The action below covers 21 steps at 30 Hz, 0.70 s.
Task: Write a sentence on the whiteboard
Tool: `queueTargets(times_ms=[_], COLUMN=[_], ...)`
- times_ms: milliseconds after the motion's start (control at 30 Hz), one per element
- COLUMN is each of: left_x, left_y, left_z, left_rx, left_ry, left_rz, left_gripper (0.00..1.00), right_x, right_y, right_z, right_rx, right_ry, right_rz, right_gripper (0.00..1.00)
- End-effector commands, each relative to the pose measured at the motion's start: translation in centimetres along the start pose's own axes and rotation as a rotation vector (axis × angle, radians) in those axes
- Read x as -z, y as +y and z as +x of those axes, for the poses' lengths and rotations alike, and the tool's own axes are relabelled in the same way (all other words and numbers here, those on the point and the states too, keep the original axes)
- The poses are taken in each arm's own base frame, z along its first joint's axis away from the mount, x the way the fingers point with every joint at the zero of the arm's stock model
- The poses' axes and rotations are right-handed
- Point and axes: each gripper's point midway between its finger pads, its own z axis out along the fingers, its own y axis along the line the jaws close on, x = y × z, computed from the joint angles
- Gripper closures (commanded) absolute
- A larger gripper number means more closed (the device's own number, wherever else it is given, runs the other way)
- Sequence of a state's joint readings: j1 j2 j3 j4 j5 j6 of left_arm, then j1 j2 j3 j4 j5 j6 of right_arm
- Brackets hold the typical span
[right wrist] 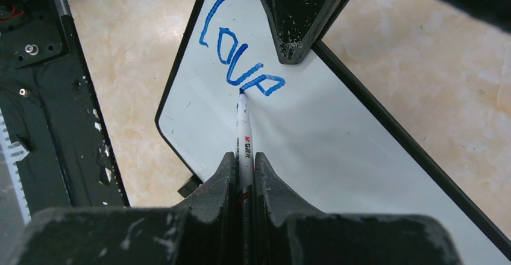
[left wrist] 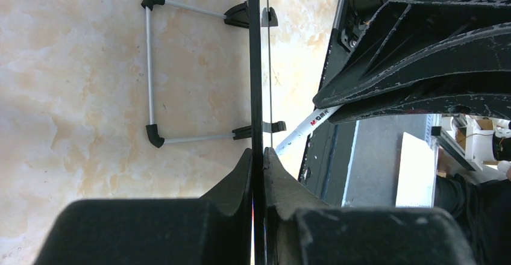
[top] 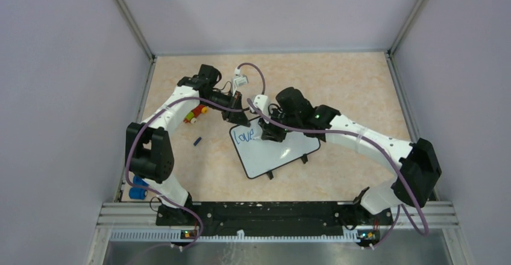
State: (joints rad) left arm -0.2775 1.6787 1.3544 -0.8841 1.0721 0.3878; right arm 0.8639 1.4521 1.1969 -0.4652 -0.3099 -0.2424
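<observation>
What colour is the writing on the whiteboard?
Blue; the writing shows best in the right wrist view.

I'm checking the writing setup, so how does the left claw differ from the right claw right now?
The left claw pinches the black edge of the whiteboard; the right claw grips a white marker. The left claw only steadies the board, while the right claw's marker tip touches the blue lettering. Both are shut on something.

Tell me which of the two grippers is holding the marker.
The right gripper: it is shut on the white marker, whose tip is at the blue lettering. The left gripper instead clamps the whiteboard by its edge.
</observation>
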Motion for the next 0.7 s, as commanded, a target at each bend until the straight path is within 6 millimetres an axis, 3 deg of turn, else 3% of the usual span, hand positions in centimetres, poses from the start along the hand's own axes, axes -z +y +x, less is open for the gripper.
queueTargets(times_ms=[0,433,667], left_x=[-0.3,-0.3,-0.3], left_y=[-1.1,-1.1,-1.1], left_z=[-0.5,-0.6,-0.6], left_rx=[-0.03,-0.028,-0.032], left_ry=[-0.009,-0.01,-0.01], left_rz=[0.045,0.043,0.043], left_gripper=[1.0,1.0,1.0], right_x=[0.8,2.6,3.0], right_y=[-1.0,-2.6,-1.0], right_z=[-0.4,-0.6,-2.3], right_rx=[0.016,0.012,0.027], right_ry=[-0.02,-0.028,-0.055], right_rz=[0.067,0.124,0.045], right_gripper=[1.0,1.0,1.0])
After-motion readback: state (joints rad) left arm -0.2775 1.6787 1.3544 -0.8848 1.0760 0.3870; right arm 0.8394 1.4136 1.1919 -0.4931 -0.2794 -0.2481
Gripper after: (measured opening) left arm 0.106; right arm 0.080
